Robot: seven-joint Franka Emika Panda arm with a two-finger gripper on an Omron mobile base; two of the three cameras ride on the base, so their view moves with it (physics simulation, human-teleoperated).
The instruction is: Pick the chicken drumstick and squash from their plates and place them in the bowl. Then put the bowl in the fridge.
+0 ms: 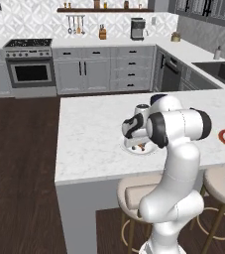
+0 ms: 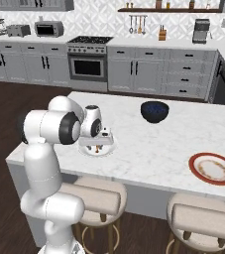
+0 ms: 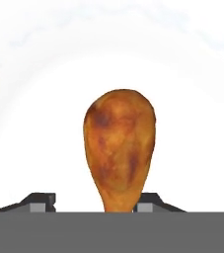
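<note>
End effector (image 3: pixel 94 201) is down over the plain white round plate (image 1: pixel 132 149) on the white marble worktop (image 1: pixel 89 144), finger tips (image 3: pixel 42 201) on either side of the golden-brown chicken drumstick (image 3: pixel 119 148), at its narrow end. Can't tell whether the tips touch it. Drumstick lies on the plate. Reddish-brown-rimmed plate with beige centre (image 2: pixel 214 168) sits well apart along the worktop; dark blue bowl (image 2: pixel 154 111) further back.
</note>
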